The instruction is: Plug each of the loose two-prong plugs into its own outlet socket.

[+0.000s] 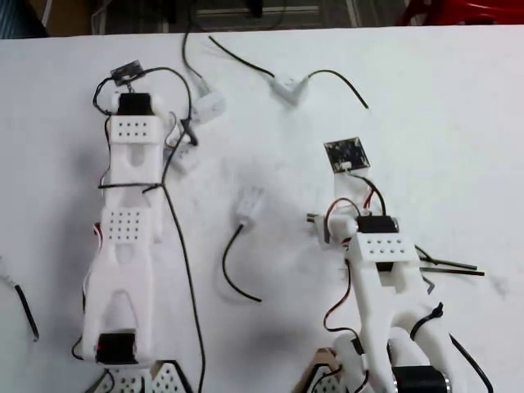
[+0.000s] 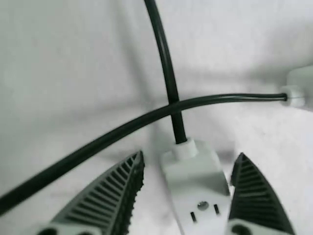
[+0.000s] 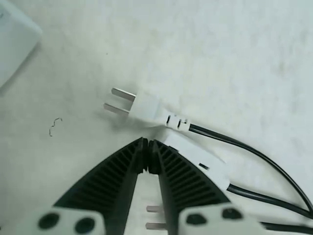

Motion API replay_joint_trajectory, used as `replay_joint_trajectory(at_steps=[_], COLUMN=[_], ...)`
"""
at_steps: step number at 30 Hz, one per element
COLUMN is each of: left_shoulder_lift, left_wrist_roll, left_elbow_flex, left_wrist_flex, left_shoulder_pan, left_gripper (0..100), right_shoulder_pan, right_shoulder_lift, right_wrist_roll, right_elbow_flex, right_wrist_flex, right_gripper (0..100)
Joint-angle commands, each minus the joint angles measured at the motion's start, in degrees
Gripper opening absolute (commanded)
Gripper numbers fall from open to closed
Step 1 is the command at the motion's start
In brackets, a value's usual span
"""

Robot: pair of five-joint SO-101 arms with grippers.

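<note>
A: Left gripper (image 2: 190, 157) open astride the socket (image 2: 195, 183), ten o'clock on the table (image 1: 458, 98); right gripper (image 3: 147, 143) closed, empty, beside the plug (image 3: 142, 105) at four.
B: Closed, it may shove that plug away.

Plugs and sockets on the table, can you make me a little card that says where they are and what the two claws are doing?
Left gripper: open, a finger each side of the white socket
Right gripper: shut, tips together
First plug: lying just past the right tips
Second plug: partly under the right fingers
Middle socket: between the two arms, nothing plugged in
Far sockets: two, beyond the arms
</note>
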Motion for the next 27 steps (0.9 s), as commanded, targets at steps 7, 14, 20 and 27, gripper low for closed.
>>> replay_joint_trajectory(at_steps=[7, 14, 20, 27], left_shoulder_lift=[0.22, -0.48, -2.51, -9.36], left_wrist_roll=[0.35, 0.26, -20.4, -23.82], left_elbow_flex=[-0.88, -1.41, -0.79, -0.79], left_wrist_flex=[0.09, 0.7, 0.88, 0.88], left_shoulder_pan=[1.19, 3.47, 7.69, 9.89], left_gripper=[4, 2, 2, 2], right_shoulder_pan=[-0.04, -0.04, 0.22, 0.22], right_shoulder_lift=[-1.98, -1.98, -1.98, -1.98], right_wrist_roll=[0.0, -0.26, -0.26, -0.09], right_elbow_flex=[-0.18, -0.18, -0.18, 1.85], right_wrist_flex=[-0.75, -0.84, -0.84, -4.62], right_gripper=[2.4, 2.4, 2.4, 2.4])
